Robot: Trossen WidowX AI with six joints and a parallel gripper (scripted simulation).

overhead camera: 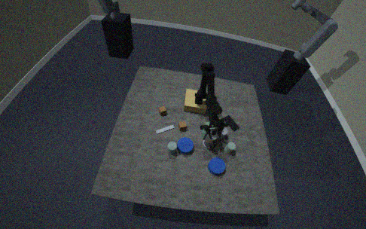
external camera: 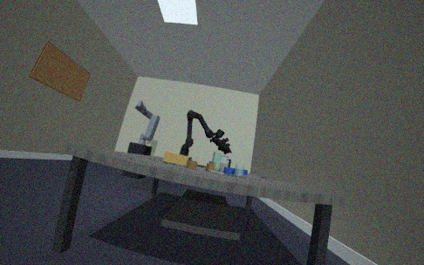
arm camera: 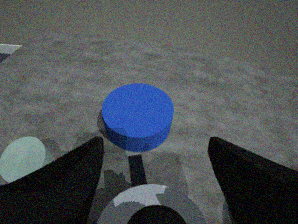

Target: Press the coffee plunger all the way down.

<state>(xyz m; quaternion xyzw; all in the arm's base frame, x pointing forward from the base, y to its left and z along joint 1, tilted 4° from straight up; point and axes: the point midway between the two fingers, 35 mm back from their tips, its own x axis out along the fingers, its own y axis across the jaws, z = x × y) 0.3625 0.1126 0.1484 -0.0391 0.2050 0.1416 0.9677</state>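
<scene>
Prob. a robotics lab: grey jointed arm on black block-shaped pedestal [overhead camera: 288, 73] [external camera: 140, 148], beyond rectangular grey mottled table [overhead camera: 141, 169] [external camera: 186, 178].

Two blue discs [overhead camera: 185, 145] [overhead camera: 217, 166] [arm camera: 137, 111] lie on the table [overhead camera: 138, 169] [external camera: 120, 165] [arm camera: 240, 105], a pale green cup [overhead camera: 172, 147] just beside one; a yellow block [overhead camera: 193, 101] [external camera: 176, 158] sits near two small orange cubes [overhead camera: 163, 111] [overhead camera: 182, 126].

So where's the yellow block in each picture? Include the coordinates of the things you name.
Top: the yellow block [overhead camera: 190, 99] [external camera: 175, 158] is just above the middle, partly under the black arm [overhead camera: 214, 106] [external camera: 204, 125].
Exterior: it's on the table, a bit left of the middle, near the black arm's foot.
Wrist: it isn't in this picture.
Shared landmark: the grey-brown tabletop [overhead camera: 138, 169] [external camera: 225, 184] [arm camera: 225, 95] shows in all three.
</scene>
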